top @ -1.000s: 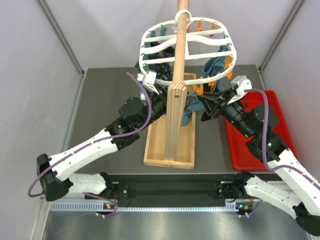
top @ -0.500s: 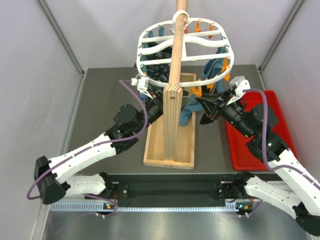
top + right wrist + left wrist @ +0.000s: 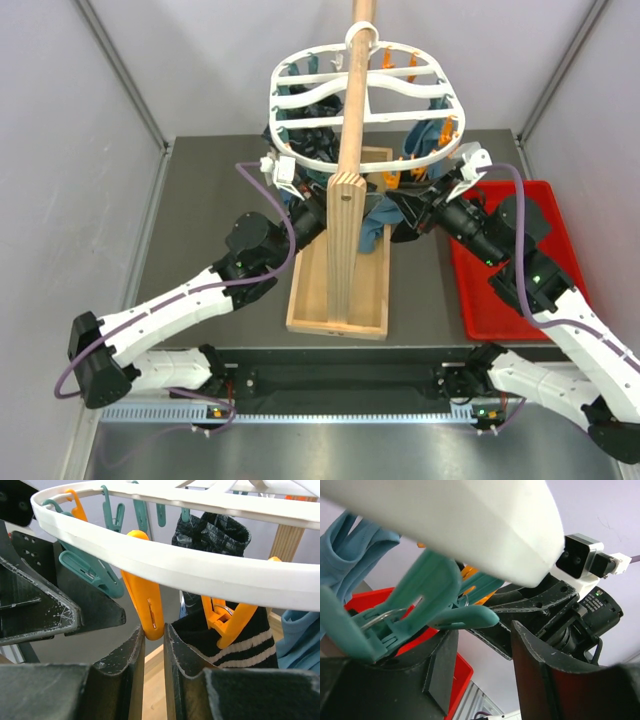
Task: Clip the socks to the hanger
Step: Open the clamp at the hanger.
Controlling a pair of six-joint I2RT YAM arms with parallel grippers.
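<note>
- Risk: the hanger (image 3: 200, 572) only hangs off the wooden pole (image 3: 348, 170). A sideways tug from either arm would likely swing it and slip the pin out of the pinch.
- Risk: both grippers are crowded under the hanger, so a clash is plausible if either pushes further in.
- Right gripper (image 3: 154, 630): jaws down to a narrow slit. The lower tip of an orange clothespin (image 3: 142, 590) on the hanger rim sits in it, seemingly pinched.
- Left gripper (image 3: 482, 632): jaws well apart, holding nothing. A teal clothespin (image 3: 425, 590) under the hanger sits just above one finger.
- A black sock (image 3: 245, 640) with white stripes hangs under the hanger rim from the neighbouring orange pin (image 3: 227, 622). Neither gripper has a sock.
</note>
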